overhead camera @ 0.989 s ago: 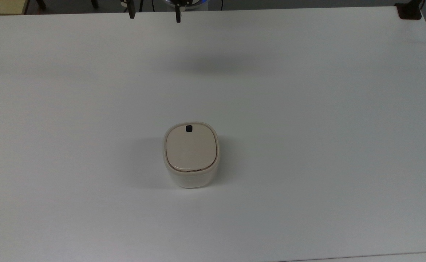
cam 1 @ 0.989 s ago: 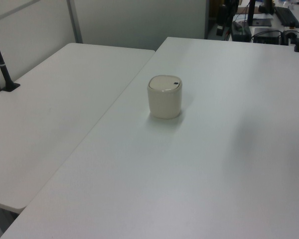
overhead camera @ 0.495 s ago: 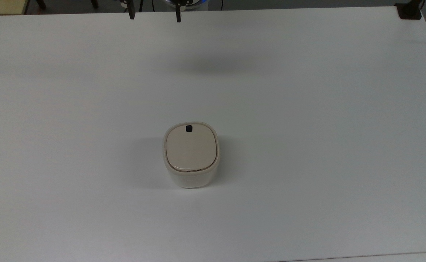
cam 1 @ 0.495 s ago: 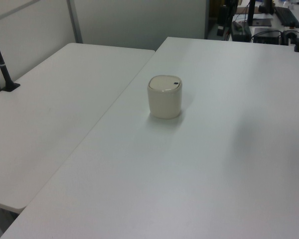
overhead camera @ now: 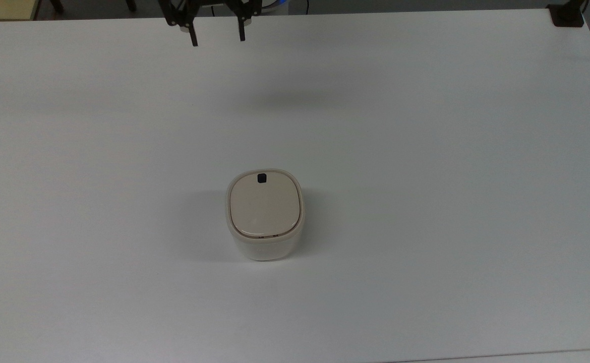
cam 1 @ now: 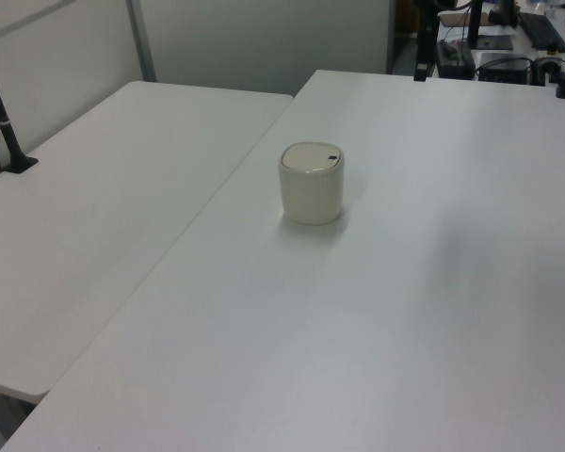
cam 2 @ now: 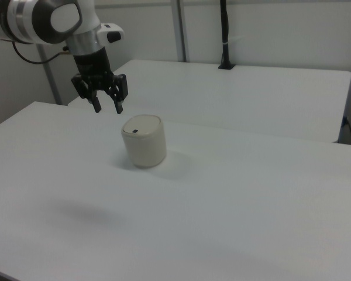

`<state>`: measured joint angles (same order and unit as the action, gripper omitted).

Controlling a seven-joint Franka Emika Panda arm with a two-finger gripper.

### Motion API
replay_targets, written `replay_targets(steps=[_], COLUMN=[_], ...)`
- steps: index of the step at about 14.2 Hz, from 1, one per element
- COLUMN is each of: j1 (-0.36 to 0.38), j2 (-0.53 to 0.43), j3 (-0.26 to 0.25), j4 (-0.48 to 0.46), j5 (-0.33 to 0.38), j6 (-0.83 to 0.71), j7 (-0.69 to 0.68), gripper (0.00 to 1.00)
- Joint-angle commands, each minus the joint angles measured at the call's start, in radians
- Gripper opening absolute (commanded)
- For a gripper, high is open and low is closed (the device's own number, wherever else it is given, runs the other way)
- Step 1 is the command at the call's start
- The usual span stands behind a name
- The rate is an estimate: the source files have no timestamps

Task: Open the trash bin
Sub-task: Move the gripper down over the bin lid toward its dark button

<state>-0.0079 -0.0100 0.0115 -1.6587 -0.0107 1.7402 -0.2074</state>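
My black two-finger gripper (overhead camera: 216, 39) hangs in the air above the far edge of the white rectangular table (overhead camera: 426, 151), at twelve o'clock in the top view, its fingers (cam 2: 97, 107) spread wide and holding nothing. The small rounded-square trash bin of glossy cream-white plastic (overhead camera: 264, 216) stands upright near the table's middle, well apart from me, its beige lid (overhead camera: 264, 206) lying flat and closed. The small black square button (overhead camera: 261, 178) sits at the lid's twelve o'clock edge in the top view, the side facing my fingers. A second white table (cam 1: 104, 217) adjoins at nine o'clock in the left view.
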Motion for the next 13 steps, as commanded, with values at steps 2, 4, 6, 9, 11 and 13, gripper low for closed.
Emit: replay_targets(steps=[2, 4, 6, 9, 11, 13], j1=[0.023, 0.029, 0.025, 0.023, 0.032, 0.032], j2=[0.06, 0.097, 0.125, 0.177, 0.212, 0.263], j3=[0.001, 0.013, 0.013, 0.013, 0.013, 0.013], j4=[-0.001, -0.003, -0.026, -0.024, -0.042, -0.043], j5=[0.023, 0.02, 0.021, 0.028, 0.032, 0.031], j6=[0.14, 0.231, 0.344, 0.435, 0.533, 0.597], j7=[0.187, 0.268, 0.304, 0.322, 0.373, 0.387], gripper=[0.01, 0.0, 0.0, 0.0, 0.0, 0.0])
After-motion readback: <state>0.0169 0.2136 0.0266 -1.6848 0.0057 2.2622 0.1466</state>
